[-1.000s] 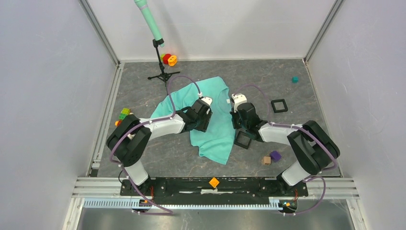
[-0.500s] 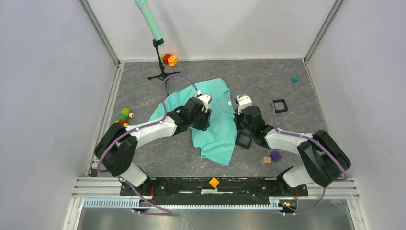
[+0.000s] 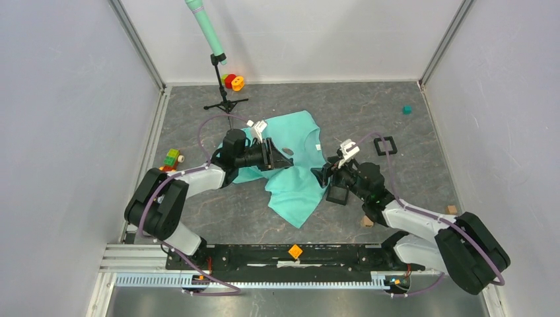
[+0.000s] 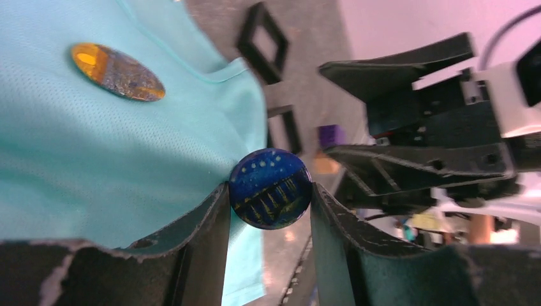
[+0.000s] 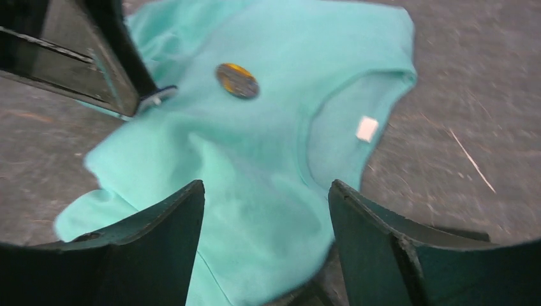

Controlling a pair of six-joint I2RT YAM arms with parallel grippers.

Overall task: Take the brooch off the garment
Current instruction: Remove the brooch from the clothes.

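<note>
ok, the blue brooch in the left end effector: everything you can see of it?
Round, glossy blue brooch: dark blue with yellow dots above and yellow streaks below, like a night-sky print. It faces the left wrist camera, pinched at its rim by the left end effector. It sits at the edge of the garment in that view; whether cloth touches it can't be told.
</note>
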